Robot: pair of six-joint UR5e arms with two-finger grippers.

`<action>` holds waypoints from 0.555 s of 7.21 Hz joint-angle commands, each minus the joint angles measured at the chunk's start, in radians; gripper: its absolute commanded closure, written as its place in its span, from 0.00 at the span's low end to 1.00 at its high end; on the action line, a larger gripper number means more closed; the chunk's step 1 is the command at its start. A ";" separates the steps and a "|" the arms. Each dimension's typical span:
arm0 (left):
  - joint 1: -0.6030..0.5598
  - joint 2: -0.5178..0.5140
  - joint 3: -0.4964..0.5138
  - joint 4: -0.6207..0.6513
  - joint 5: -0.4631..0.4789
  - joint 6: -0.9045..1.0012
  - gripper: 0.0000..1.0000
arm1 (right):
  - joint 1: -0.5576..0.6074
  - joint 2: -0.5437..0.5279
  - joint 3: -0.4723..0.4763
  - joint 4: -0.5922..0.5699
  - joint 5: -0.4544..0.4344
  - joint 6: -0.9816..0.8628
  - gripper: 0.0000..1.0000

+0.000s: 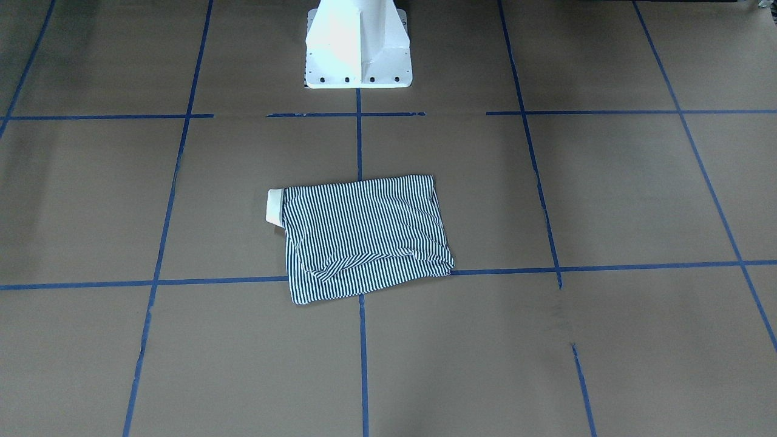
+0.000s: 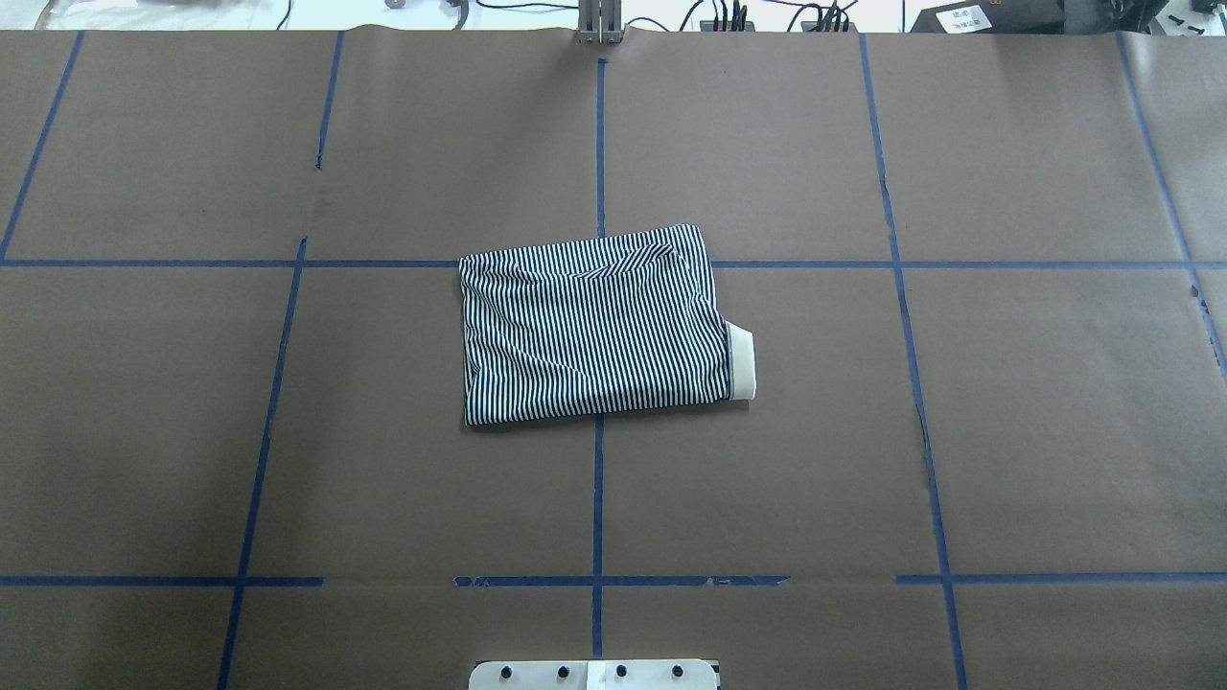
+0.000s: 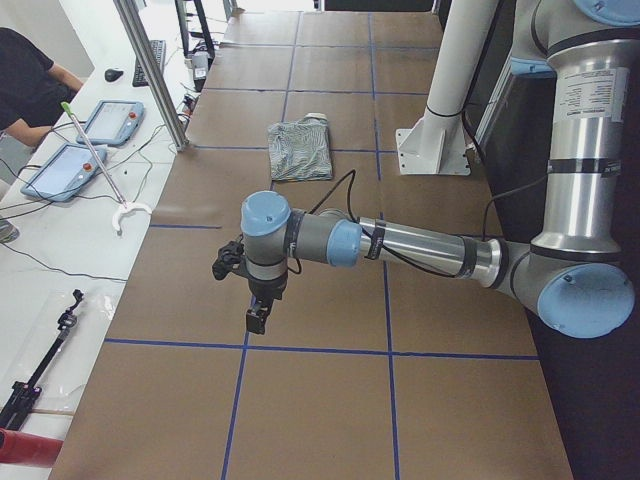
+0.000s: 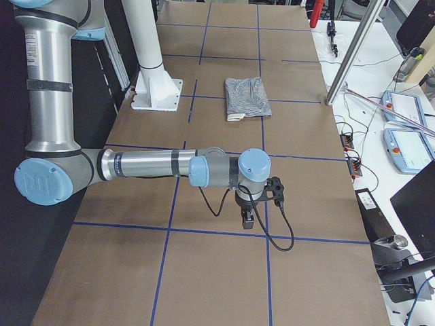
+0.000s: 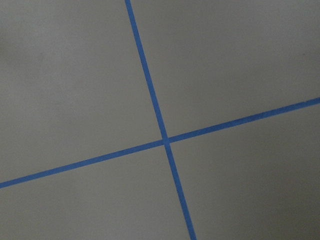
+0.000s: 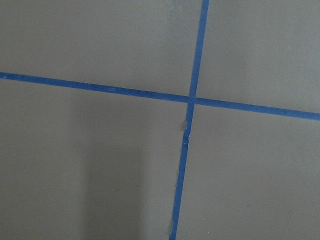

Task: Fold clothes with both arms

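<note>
Place: a robotics lab.
Work surface: a table [image 2: 1054,431] covered in brown paper, marked into squares with blue tape [image 2: 597,498].
Robot: a white pedestal [image 1: 358,48] bolted down at upper centre, with a jointed industrial left arm [image 3: 420,245] and right arm [image 4: 149,165].
Side bench: teach pendants [image 3: 110,120] and a seated operator [image 3: 25,75] at upper left.

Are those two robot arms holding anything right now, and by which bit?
Nothing is held. The shirt lies folded on the table, alone; the left gripper and right gripper hang over bare table, away from it.
</note>
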State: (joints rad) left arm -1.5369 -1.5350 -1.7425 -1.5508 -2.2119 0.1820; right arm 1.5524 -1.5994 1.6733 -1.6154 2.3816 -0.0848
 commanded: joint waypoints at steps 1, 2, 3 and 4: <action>-0.003 0.013 0.111 -0.009 -0.002 0.014 0.00 | 0.000 0.000 -0.001 0.000 0.004 0.002 0.00; -0.003 0.003 0.141 -0.037 -0.003 0.010 0.00 | 0.001 0.001 0.002 0.000 0.004 0.002 0.00; -0.003 0.000 0.141 -0.037 -0.003 0.008 0.00 | 0.002 0.000 -0.006 0.000 0.002 -0.007 0.00; -0.002 -0.002 0.135 -0.035 -0.003 0.007 0.00 | 0.000 -0.002 -0.018 0.000 0.002 -0.006 0.00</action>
State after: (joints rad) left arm -1.5399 -1.5335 -1.6103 -1.5835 -2.2148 0.1908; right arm 1.5534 -1.6000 1.6667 -1.6153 2.3843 -0.0886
